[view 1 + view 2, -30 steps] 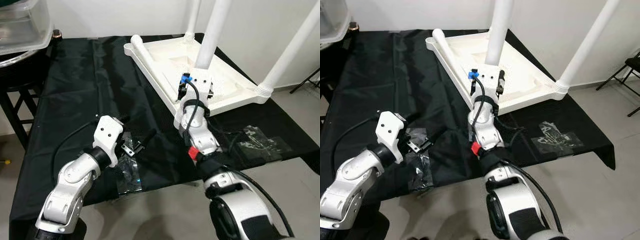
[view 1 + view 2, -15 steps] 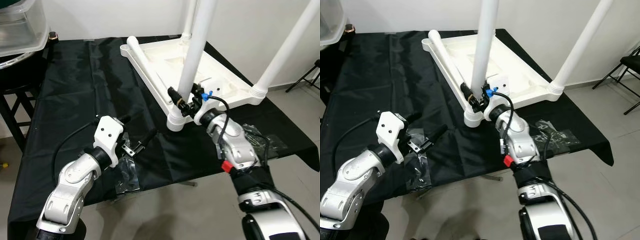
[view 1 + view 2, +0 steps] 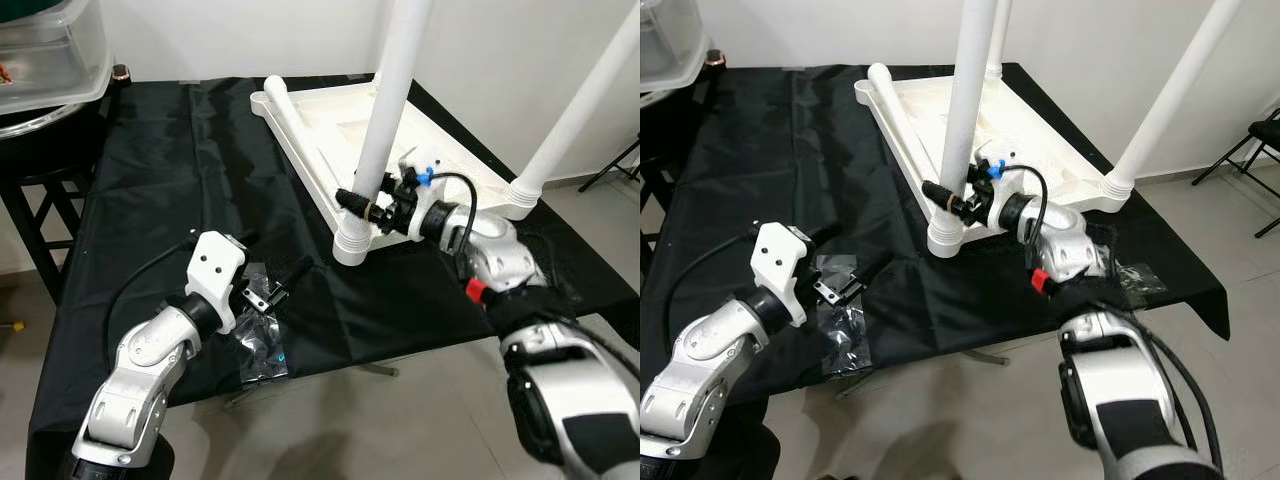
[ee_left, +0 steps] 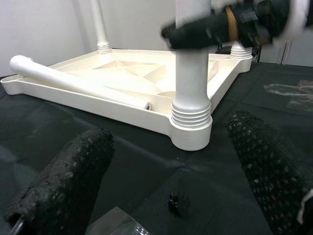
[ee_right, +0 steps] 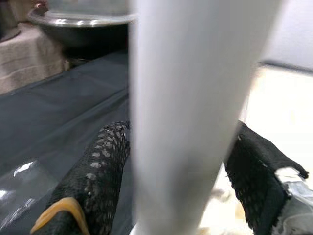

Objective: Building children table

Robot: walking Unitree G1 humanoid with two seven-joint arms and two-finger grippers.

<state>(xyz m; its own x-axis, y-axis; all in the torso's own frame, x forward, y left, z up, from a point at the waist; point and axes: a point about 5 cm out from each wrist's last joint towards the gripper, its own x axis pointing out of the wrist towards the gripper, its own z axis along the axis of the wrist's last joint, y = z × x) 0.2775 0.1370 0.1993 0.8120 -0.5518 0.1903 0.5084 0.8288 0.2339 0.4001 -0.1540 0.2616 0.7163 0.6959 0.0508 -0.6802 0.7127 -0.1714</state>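
**Leg in corner socket, right gripper on it**

While the upturned white tabletop (image 3: 452, 172) lies on the black cloth (image 3: 160, 170), the right gripper (image 3: 368, 203) pinches the near table leg (image 3: 385, 120) low down, a finger either side. That leg stands in the corner socket (image 3: 349, 245) at 6 o'clock of the tabletop. A loose leg (image 3: 300, 140) lies along the 9 o'clock rim. Left gripper (image 3: 278, 285) hovers, fingers spread, above a plastic bag (image 3: 258, 345).

Risk: a low grip gives weak leverage; the leg may cross-thread, or the tabletop may slide on the cloth.

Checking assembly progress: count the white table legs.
4. Three stand upright in corner sockets: near, right, far. One lies loose along the tabletop's left edge.
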